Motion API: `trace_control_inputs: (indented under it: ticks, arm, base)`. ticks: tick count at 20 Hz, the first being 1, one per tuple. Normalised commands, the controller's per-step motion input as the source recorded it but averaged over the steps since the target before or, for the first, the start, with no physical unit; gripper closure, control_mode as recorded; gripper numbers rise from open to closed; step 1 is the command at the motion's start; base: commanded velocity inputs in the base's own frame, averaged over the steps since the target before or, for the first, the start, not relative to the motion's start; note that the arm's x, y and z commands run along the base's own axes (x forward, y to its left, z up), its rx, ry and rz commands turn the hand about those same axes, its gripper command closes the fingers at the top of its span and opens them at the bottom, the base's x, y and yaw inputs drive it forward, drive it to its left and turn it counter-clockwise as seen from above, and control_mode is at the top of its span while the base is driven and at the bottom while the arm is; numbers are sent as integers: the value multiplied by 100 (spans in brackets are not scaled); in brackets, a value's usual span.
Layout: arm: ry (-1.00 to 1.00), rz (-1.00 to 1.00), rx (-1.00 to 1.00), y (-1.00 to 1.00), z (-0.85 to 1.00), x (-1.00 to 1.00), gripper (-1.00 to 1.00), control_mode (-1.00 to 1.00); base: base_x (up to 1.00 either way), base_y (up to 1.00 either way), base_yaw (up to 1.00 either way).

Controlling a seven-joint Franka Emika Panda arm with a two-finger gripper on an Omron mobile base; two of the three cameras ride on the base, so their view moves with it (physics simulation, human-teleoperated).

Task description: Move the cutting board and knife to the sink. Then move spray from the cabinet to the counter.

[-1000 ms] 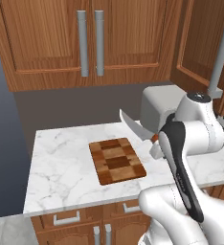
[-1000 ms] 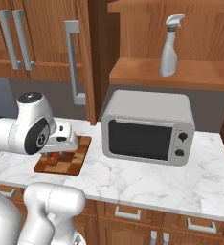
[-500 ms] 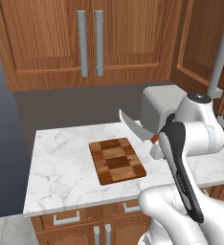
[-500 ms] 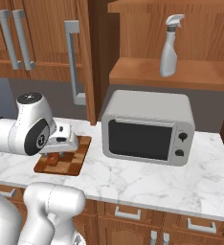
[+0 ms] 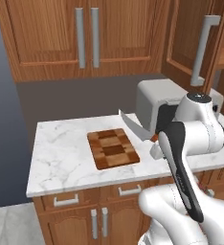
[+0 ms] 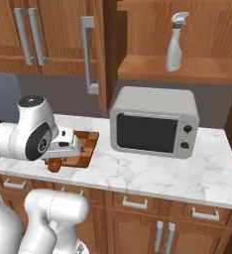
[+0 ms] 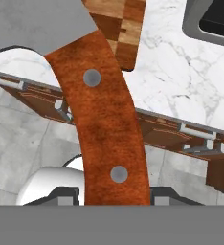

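my claw (image 7: 116, 198) is clamped on the curved reddish-brown wooden handle of the small silver-bladed kitchen knife (image 7: 106, 124), the handle running up between my two dark finger tips with two grey rivets showing along it. in the left base view the knife (image 5: 134, 128) is lifted off the white grey-veined marble surface (image 5: 61, 158), its blade slanting up and to the left, above the right edge of the rectangular checkered wooden cutting board (image 5: 113, 148). the board lies flat on the surface, apart from the blade, near the front edge. in the right base view the board (image 6: 83, 149) is partly covered by my hand, and a bit of the knife's handle end (image 6: 53, 165) pokes out below it, i think, though it is small there.

the grey boxy microwave with a dark door (image 6: 155, 121) stands on the surface just right of the board. above it, the slim grey spray bottle with a white trigger nozzle (image 6: 175, 42) stands upright on a wooden shelf of the reddish-brown wooden upper cabinet (image 6: 187, 69), whose door with a long grey bar handle (image 6: 88, 54) hangs open to the left. brown wooden drawers with grey handles (image 6: 133, 202) sit under the surface.
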Motion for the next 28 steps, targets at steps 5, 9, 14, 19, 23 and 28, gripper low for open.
trace_control_inputs:
  ticks: [5, 9, 14, 19, 23, 28]
  arm:
    - [0, 0, 0, 0, 0, 0, 100, 100]
    - [0, 0, 0, 0, 0, 0, 100, 100]
    - [0, 0, 0, 0, 0, 0, 100, 100]
    - [0, 0, 0, 0, 0, 0, 100, 100]
    - [0, 0, 0, 0, 0, 0, 100, 100]
    - [0, 0, 0, 0, 0, 0, 100, 100]
  base:
    - [-50, 0, 6]
    - [-56, 0, 9]
    - [-63, 0, 7]
    - [-65, 0, 6]
    - [-61, -4, 2]
    - [-61, -17, 0]
